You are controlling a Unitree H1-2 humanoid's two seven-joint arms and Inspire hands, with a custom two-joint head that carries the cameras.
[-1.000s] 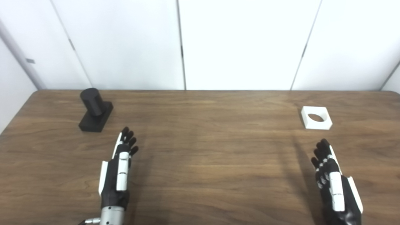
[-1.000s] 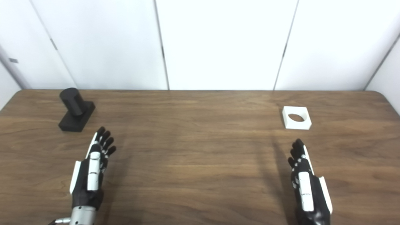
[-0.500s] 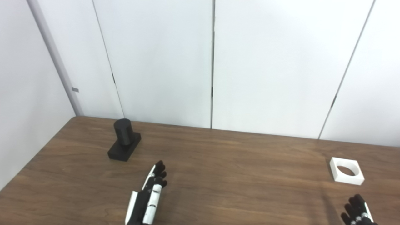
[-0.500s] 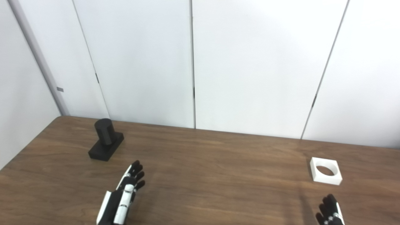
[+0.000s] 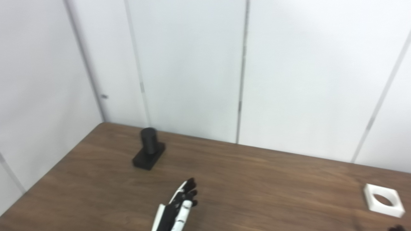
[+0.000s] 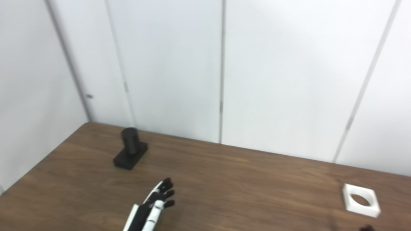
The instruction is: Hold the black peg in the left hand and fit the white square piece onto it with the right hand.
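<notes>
While the black peg [image 5: 149, 156] stands upright on its block near the table's [image 5: 257, 179] far left corner, nothing is yet grasped; a reach is needed by the left hand [image 5: 178, 209], fingers spread and empty. The white square piece [image 5: 383, 204], round-holed, lies far right; the right hand's [image 5: 396, 228] fingers cannot be judged.

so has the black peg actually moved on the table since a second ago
No. The peg sits by the same far-left corner of the table; the whole picture shifted, so the camera moved, not the peg.
</notes>
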